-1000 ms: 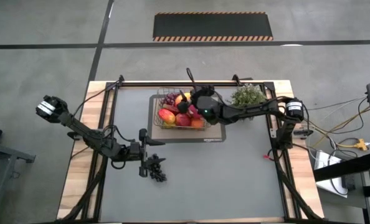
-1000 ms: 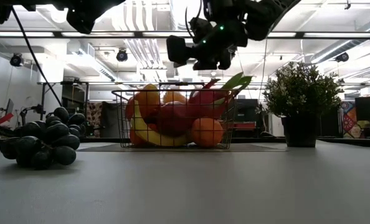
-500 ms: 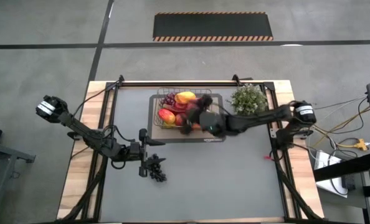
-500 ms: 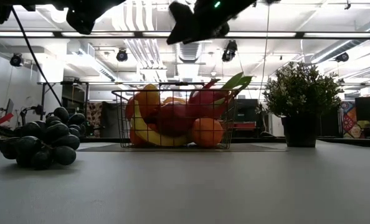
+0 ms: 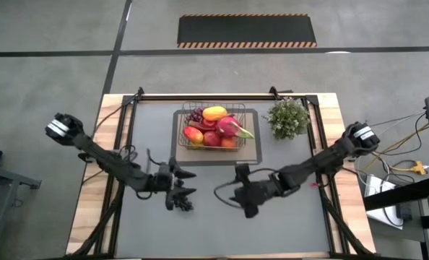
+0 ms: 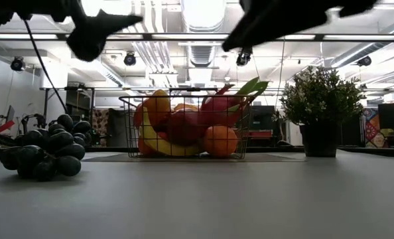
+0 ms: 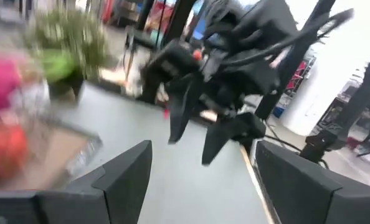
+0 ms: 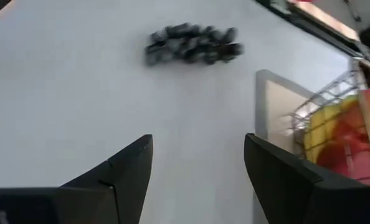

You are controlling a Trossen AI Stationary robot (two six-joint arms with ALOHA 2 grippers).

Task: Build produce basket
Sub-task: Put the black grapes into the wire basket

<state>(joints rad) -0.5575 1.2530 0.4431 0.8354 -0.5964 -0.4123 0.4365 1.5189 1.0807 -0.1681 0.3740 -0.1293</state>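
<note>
Your right gripper point(image 5: 237, 196) has swung away from the basket point(image 5: 216, 128), fingers apart and empty, to mid-table facing the grapes point(image 5: 183, 203); the dragon fruit point(image 5: 227, 126) now lies among the produce. Your left gripper point(image 5: 177, 182), also spread and empty, hovers beside the grapes, the last piece outside

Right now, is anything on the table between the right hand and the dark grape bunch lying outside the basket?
No. The high view shows only bare grey mat between the right hand and the dark grape bunch; the right wrist view agrees.
</note>
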